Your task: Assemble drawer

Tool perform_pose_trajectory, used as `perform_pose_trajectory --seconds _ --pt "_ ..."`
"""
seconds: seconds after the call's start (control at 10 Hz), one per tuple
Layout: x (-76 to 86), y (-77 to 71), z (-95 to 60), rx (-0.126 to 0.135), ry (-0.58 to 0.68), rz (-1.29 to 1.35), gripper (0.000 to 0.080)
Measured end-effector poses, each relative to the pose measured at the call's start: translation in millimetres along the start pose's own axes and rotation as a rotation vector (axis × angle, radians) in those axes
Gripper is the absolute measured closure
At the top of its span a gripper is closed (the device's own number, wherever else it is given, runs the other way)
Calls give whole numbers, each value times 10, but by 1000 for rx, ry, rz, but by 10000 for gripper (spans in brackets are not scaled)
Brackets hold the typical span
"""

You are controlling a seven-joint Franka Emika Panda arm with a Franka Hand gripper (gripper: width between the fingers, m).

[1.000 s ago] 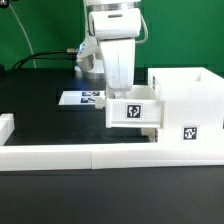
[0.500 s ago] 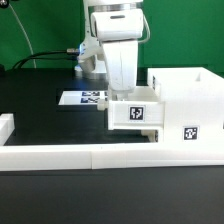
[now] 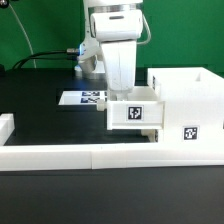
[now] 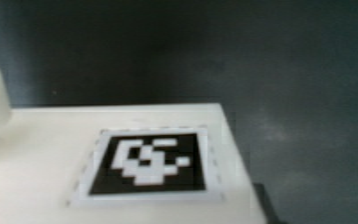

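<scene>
My gripper reaches straight down onto a small white open-top tray with a black-and-white tag on the side that shows. It holds the tray above the table, partway out of the exterior view's left side of the tall white box shell, about halfway up it. The tray hides the fingertips. In the wrist view a tagged white face of the tray fills the near part, with its tag close up and dark table beyond. A second tray is partly in view below the first in the exterior view.
The marker board lies flat left of the gripper in the exterior view. A long low white border wall runs along the front, with a short white end piece at the exterior view's left. Cables lie at the back left.
</scene>
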State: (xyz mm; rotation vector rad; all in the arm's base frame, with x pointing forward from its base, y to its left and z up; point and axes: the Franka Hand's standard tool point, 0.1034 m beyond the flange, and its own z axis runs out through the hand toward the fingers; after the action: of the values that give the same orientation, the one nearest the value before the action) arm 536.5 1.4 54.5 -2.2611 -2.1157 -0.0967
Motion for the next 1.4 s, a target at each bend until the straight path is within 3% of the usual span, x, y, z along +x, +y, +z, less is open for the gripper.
perform_pose_trajectory --seconds 0.7,1.1,1.4 --pt "2 2 1 -2 -2 -26 758" --pt "-7 -8 17 -38 1 -64 758" --pt "-23 -5 15 -41 -2 -69 758"
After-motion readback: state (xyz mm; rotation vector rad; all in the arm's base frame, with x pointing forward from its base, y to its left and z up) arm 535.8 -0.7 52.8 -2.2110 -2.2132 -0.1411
